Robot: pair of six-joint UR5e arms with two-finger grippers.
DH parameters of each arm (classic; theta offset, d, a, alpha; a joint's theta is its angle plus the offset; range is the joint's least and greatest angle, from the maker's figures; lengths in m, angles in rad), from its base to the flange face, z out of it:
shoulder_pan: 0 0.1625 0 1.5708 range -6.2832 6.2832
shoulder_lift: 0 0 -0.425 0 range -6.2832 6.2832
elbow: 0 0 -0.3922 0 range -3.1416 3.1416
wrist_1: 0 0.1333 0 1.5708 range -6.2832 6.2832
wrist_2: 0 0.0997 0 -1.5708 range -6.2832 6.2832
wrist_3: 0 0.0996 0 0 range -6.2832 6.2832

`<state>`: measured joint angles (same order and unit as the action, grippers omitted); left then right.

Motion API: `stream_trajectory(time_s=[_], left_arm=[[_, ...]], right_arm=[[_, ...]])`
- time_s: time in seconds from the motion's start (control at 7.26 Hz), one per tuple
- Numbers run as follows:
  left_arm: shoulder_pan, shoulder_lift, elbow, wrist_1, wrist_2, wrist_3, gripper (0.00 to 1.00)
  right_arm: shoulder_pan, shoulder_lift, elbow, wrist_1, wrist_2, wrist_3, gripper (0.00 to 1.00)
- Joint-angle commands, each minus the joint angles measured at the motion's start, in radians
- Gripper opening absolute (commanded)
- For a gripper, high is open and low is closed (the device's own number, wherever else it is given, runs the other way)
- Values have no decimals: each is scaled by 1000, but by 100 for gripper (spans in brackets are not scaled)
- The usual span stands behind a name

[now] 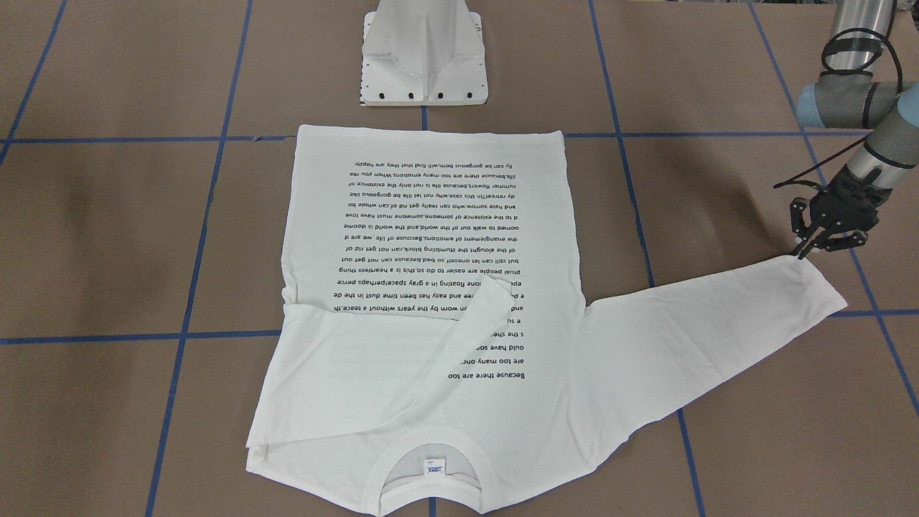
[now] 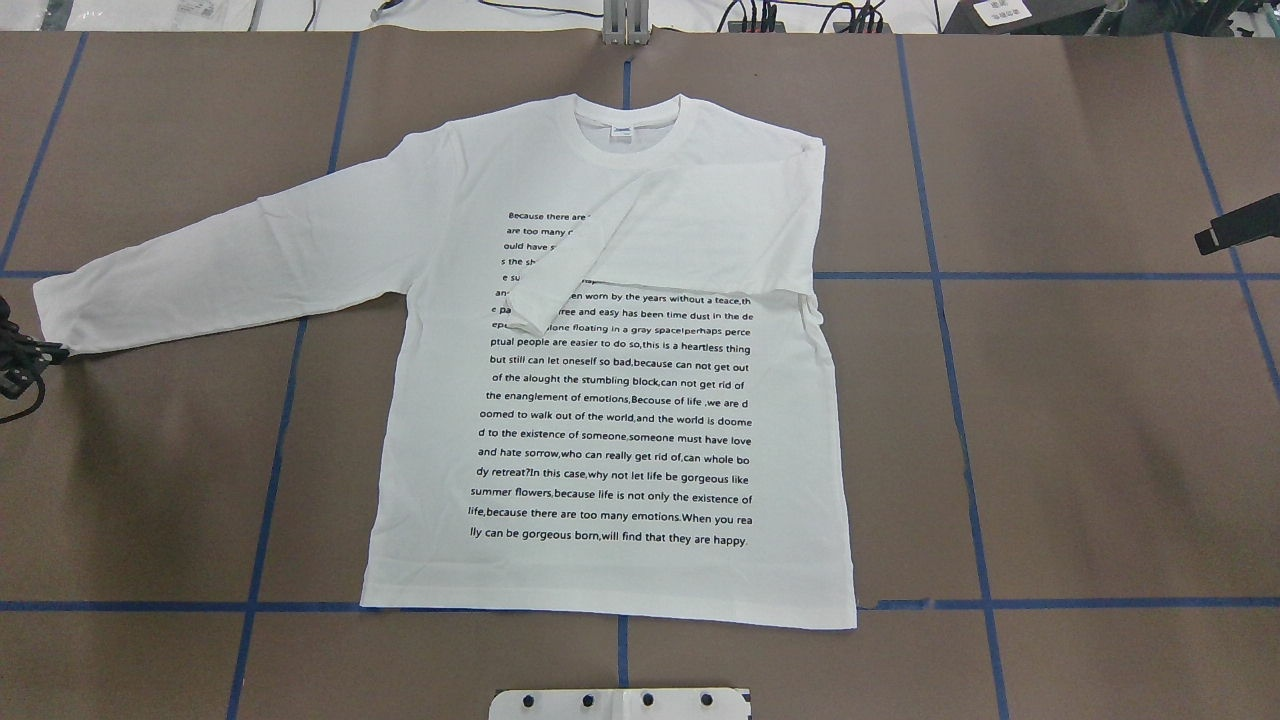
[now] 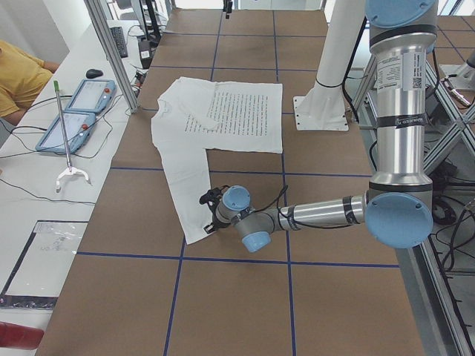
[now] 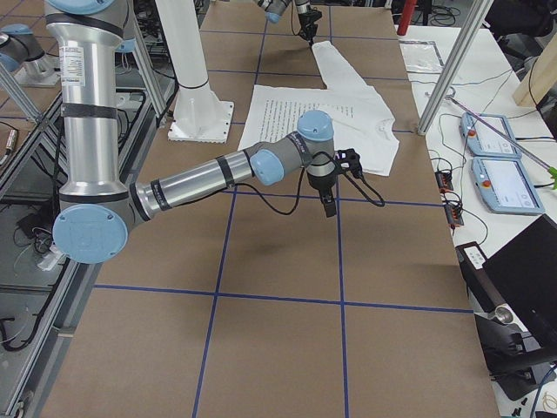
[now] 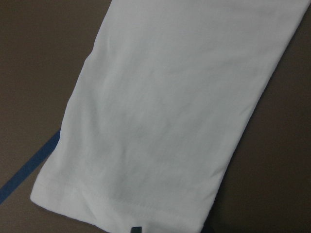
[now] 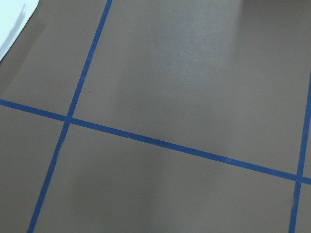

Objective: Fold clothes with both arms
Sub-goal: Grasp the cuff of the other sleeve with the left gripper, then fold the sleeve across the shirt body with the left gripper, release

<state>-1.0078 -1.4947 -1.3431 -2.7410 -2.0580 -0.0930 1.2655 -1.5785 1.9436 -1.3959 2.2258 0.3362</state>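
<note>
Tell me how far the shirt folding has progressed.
Done: one sleeve lies folded across the shirt. In hand: the left claw is at the cuff of the other sleeve, which lies stretched out; its grip is unclear. Left: this sleeve and the body folds. The right claw hangs over bare table.

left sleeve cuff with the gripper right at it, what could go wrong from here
1. The left gripper sits at the cuff's very corner. So slim a bite may slip or catch only one layer.
2. Pulling the outstretched sleeve across could drag the shirt or disturb the folded sleeve on the chest. The right gripper hangs over bare table, pinning nothing.
</note>
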Motion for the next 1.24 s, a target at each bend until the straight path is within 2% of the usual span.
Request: stream_trajectory(time_s=[0.0,0.28,0.55,0.83,1.1], left_arm=[[-2,-16,-17,-6,-2,1,0],[-24,-18,-161,-2,-10,-11,0],[-35,-92,-249,12,-13,-295,0],[-31,-247,-239,50,-10,-574,0],[36,-407,-237,128,-1,-782,0]], right_arm=[[0,0,1,0,0,7,100],[0,0,1,2,0,7,100],[0,0,0,0,0,10,100],[0,0,-2,0,0,12,100],[0,0,-3,0,0,15,100]])
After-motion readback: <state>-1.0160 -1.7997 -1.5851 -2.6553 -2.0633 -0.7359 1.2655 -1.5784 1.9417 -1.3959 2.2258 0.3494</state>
